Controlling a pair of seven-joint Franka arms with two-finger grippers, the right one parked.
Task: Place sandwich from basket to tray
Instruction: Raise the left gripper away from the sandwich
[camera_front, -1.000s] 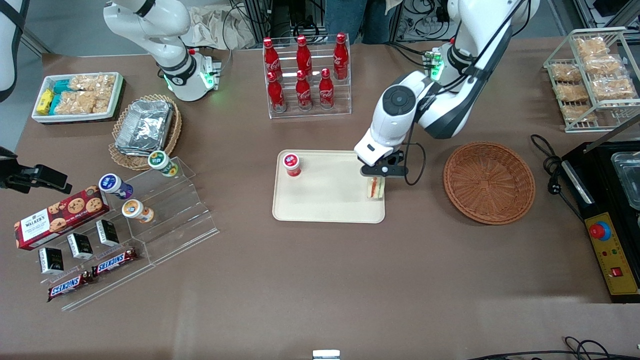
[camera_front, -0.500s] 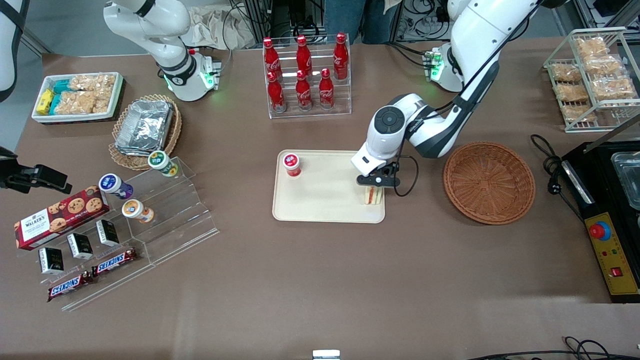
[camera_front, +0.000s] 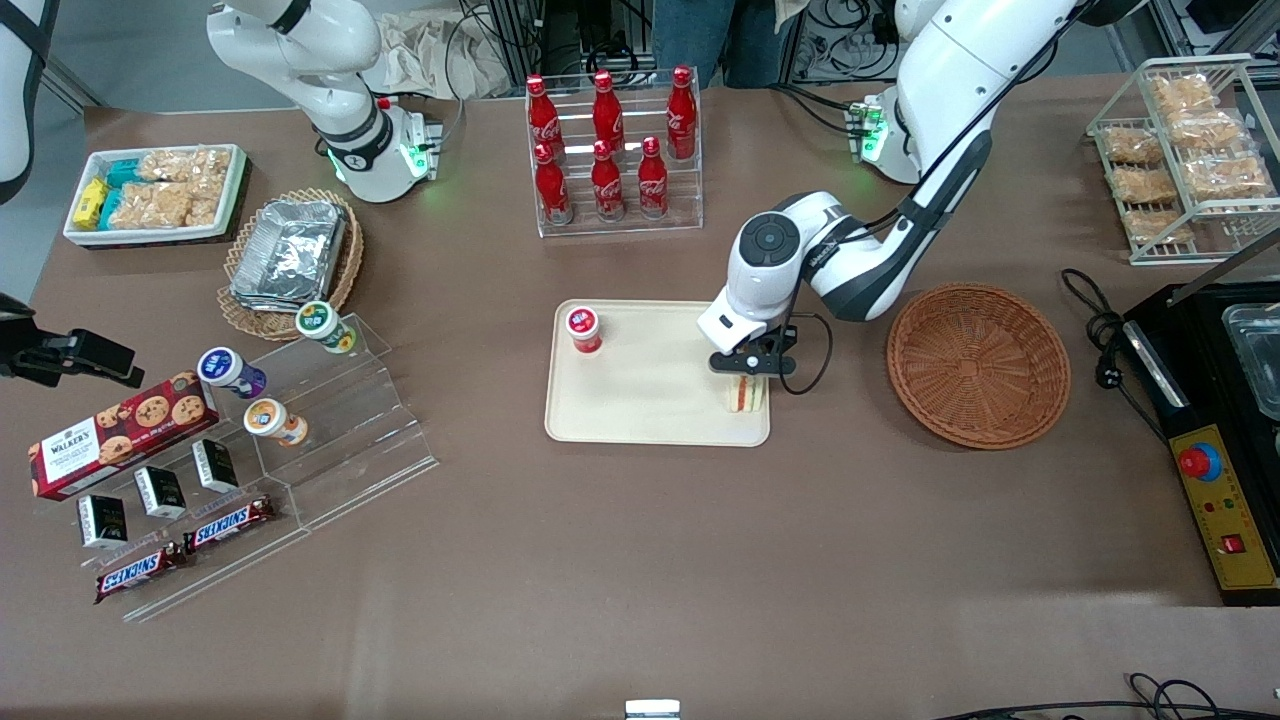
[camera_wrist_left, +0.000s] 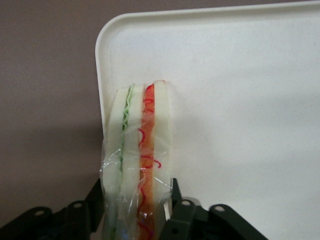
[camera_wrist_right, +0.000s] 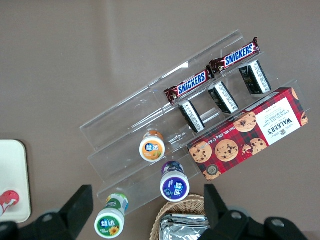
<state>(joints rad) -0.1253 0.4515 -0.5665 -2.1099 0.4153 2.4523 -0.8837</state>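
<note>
Placement is the step in hand, as I read it. Gripper (camera_front: 745, 372) hangs low over the tray (camera_front: 640, 420), at the corner nearest the basket (camera_front: 978, 364), its 2 fingers (camera_wrist_left: 182, 215) opening around the wrapped sandwich (camera_wrist_left: 140, 160). Sandwich stands on edge, apparently at or just above the tray surface, close to the rim. Basket sits empty on the bench (camera_front: 640, 560). Next I'd lift straight up so the wedge doesn't tip.

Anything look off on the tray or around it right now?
Nothing stands out. The pincer is releasing the wrapped sandwich on edge, in the tray corner nearest the basket, which is bare. A red-capped cup stands upright on the tray, apart from it.
</note>
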